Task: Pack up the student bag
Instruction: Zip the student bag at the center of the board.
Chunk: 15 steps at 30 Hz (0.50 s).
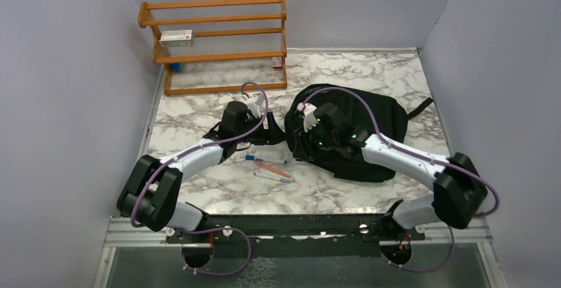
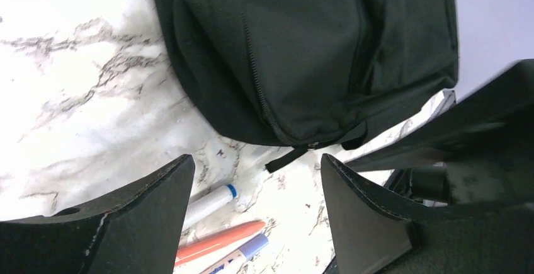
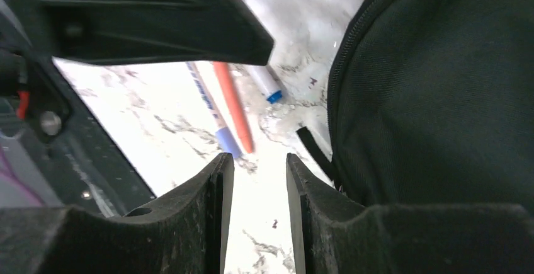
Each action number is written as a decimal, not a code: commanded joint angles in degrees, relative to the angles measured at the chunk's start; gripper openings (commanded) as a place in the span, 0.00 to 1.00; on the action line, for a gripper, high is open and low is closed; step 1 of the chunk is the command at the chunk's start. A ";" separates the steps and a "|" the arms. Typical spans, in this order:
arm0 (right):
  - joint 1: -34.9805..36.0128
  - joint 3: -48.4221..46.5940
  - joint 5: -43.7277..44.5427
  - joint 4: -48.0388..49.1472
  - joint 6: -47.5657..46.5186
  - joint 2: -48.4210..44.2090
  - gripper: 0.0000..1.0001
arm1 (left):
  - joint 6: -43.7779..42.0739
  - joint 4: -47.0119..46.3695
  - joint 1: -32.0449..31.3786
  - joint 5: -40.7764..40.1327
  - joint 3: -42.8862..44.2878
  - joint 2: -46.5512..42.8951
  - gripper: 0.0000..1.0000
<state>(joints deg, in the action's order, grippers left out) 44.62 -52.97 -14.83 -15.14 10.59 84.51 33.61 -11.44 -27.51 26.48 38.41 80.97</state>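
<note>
The student bag is a large black backpack lying on the marble table at centre right, its zipper closed. Three pens lie just left of it: a white pen with a blue cap, an orange pen and a blue-tipped pen. My left gripper is open and empty, hovering over the pens near the bag's zipper pull strap. My right gripper hangs at the bag's left edge, jaws slightly apart with nothing between them; the pens lie beyond it.
A wooden rack stands at the back left with a small box on a shelf and a red-and-white item at its lower right. Bare marble lies under my left wrist. Grey walls enclose the table.
</note>
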 commanded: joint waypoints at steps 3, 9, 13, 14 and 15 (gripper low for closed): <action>0.16 3.83 12.54 -2.09 9.70 -12.88 0.45 | -4.14 -3.60 -3.34 5.10 0.45 -3.05 0.75; -0.77 5.53 27.91 -14.34 20.74 -17.64 0.58 | -6.38 -2.09 -9.55 1.65 0.45 -1.23 0.76; -1.49 8.32 27.82 -16.42 23.27 -19.73 0.59 | -8.43 -2.09 -10.39 -0.24 0.80 0.70 0.77; -1.69 9.31 27.66 -16.55 23.71 -20.20 0.59 | -9.10 -1.97 -10.57 -0.16 1.23 1.67 0.78; -1.87 9.90 27.54 -16.66 24.08 -20.66 0.59 | -9.69 -1.85 -10.76 0.15 1.71 2.51 0.78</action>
<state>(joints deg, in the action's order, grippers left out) 43.38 -45.39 8.75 -27.35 30.02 66.15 27.77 -13.43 -37.63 27.92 38.24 80.44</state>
